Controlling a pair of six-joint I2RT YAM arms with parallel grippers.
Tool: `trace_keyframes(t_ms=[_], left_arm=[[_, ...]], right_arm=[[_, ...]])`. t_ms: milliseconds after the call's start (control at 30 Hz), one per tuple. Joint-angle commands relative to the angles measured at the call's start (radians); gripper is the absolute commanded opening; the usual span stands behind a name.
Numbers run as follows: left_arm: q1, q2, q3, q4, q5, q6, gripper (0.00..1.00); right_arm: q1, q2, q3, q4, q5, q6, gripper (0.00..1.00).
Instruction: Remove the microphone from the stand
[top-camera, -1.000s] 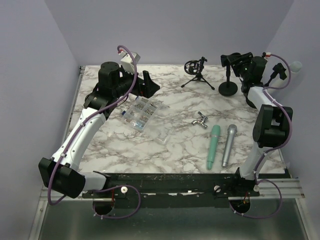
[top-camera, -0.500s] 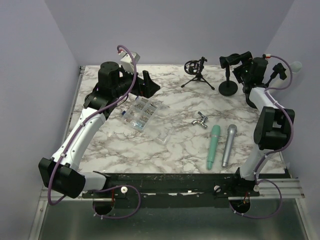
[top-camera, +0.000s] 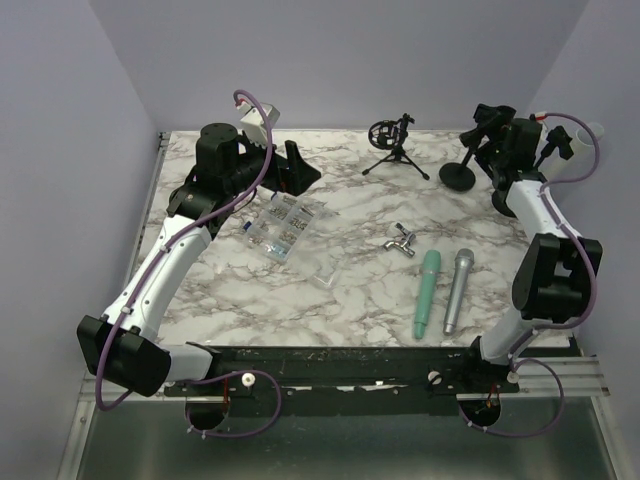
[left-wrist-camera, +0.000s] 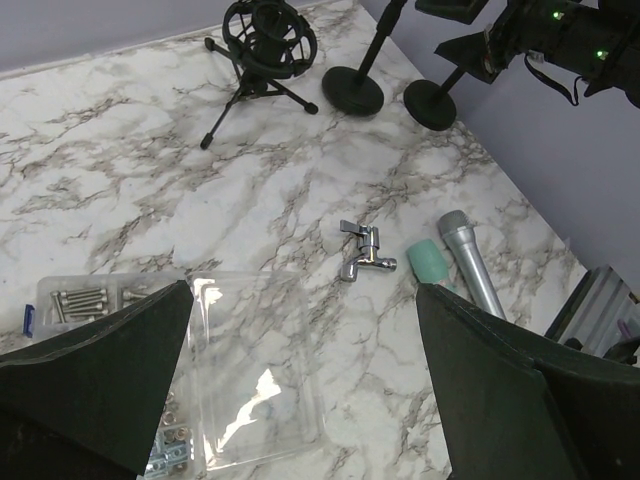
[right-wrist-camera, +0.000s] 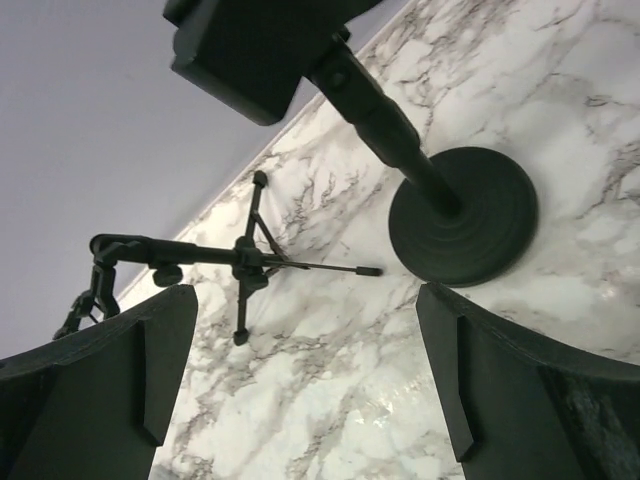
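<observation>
A silver microphone (top-camera: 458, 290) lies flat on the marble table (top-camera: 340, 285), side by side with a green microphone (top-camera: 428, 292). Both show in the left wrist view, the silver microphone (left-wrist-camera: 470, 265) to the right of the green microphone (left-wrist-camera: 428, 262). A black stand (top-camera: 458, 177) with a round base stands at the back right. My right gripper (top-camera: 487, 125) hovers open just right of its top. In the right wrist view the stand (right-wrist-camera: 465, 215) rises to a black clip head (right-wrist-camera: 250, 50) above my right gripper (right-wrist-camera: 305, 300), which holds nothing. My left gripper (top-camera: 300, 170) is open and empty.
A small tripod stand (top-camera: 392, 145) with a shock mount stands at the back centre. A chrome tap fitting (top-camera: 402, 240) lies mid-table. A clear box of screws (top-camera: 282, 222) sits below my left gripper (left-wrist-camera: 303, 300). A second round base (left-wrist-camera: 432, 105) shows beside the first (left-wrist-camera: 352, 92).
My right gripper has opened wide and drawn away to the right from the stand's head. The left arm and both microphones have not moved.
</observation>
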Motion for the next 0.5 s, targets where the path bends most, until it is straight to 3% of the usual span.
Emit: trace_keyframes(t_ms=[0, 233, 467], left_arm=[[0.005, -0.025, 0.004, 0.033, 0.038, -0.019, 0.98], [0.005, -0.029, -0.002, 0.05, 0.063, -0.045, 0.99], [0.006, -0.047, -0.007, 0.064, 0.08, -0.062, 0.99]], right_arm=[[-0.005, -0.071, 0.001, -0.09, 0.075, -0.078, 1.0], [-0.005, -0.208, -0.012, -0.162, 0.154, -0.147, 1.0], [-0.005, -0.306, -0.021, -0.204, 0.439, -0.251, 1.0]])
